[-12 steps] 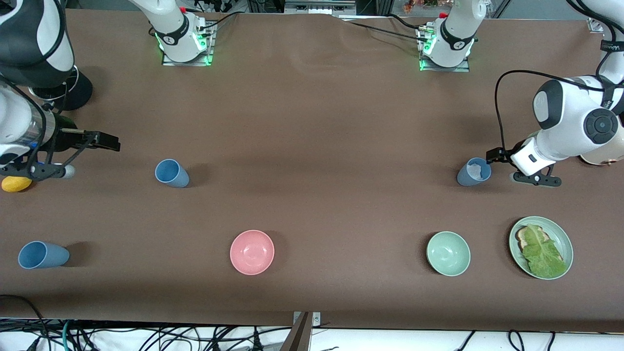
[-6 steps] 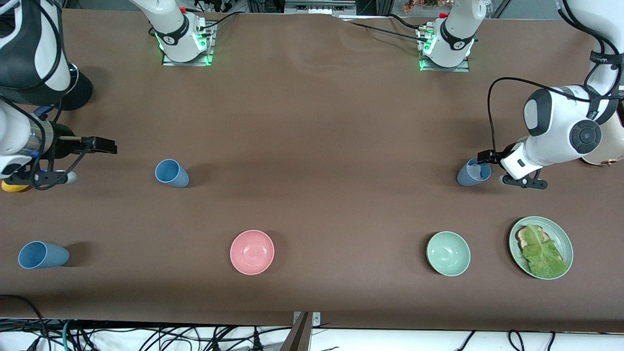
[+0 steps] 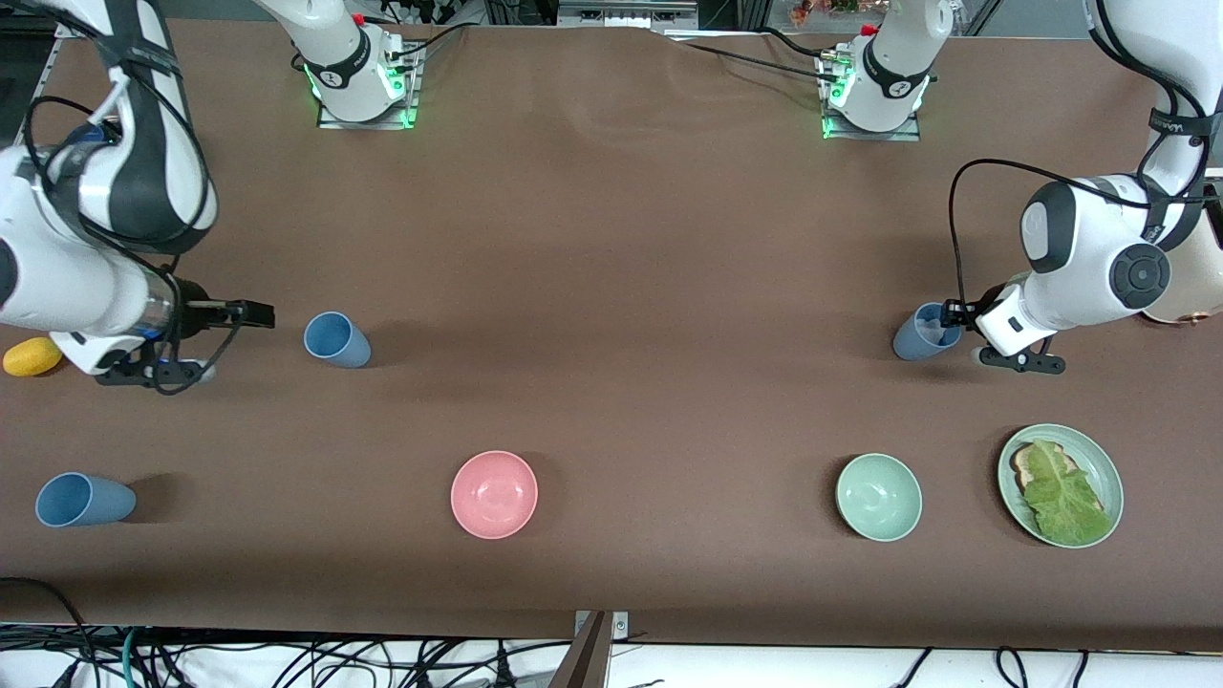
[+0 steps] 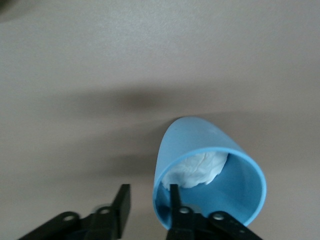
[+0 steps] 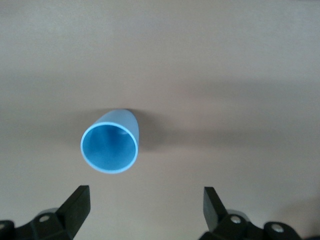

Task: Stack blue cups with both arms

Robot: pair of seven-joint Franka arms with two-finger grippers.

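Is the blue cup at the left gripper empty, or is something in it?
Not empty: the left wrist view shows something white and crumpled inside the blue cup.

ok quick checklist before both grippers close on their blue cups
1. Left gripper straddles the rim of the greyer blue cup, one finger inside, one outside: ok.
2. Left gripper closing, not yet clamped: ok.
3. Greyer cup empty for nesting: not ok, something white and crumpled sits inside.
4. Right gripper open wide: ok.
5. Right gripper at the brighter blue cup: not ok, fingers have not reached it; a gap shows in the front view.
6. Brighter cup upright and empty: ok.
7. Third blue cup, toward the right arm's end and nearer the camera, apart from both grippers: ok.
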